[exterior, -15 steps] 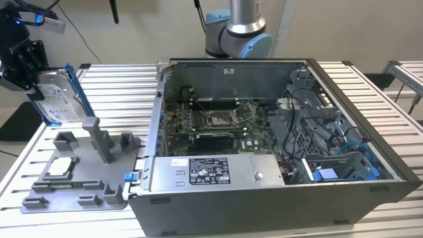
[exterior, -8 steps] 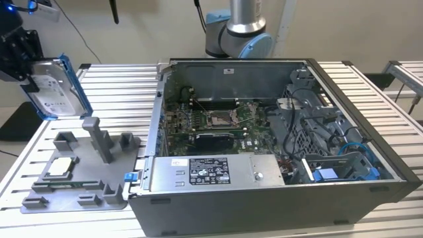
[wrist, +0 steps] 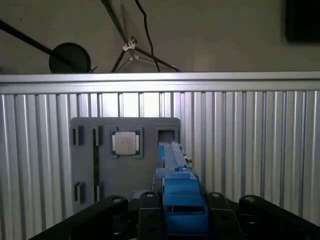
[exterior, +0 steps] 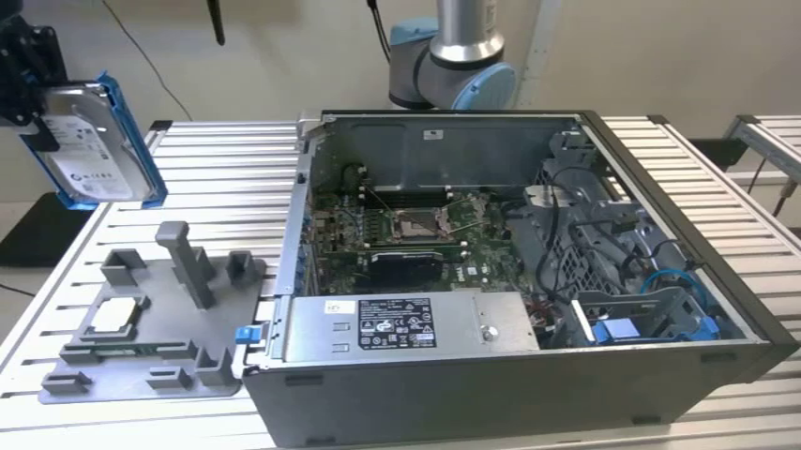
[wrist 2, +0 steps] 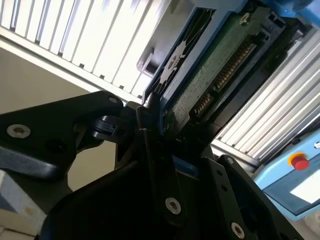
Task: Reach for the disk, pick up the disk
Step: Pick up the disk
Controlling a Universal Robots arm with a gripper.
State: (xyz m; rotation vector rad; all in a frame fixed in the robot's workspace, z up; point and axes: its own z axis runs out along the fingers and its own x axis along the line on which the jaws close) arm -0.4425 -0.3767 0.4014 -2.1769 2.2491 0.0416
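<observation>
Aloft, disk apparently in gripper.

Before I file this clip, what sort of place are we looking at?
Most likely a robotics lab bench for computer assembly: a slatted aluminium table, an open computer case with its motherboard exposed, a grey fixture tray, and the gripper holding the disk aloft.
</observation>
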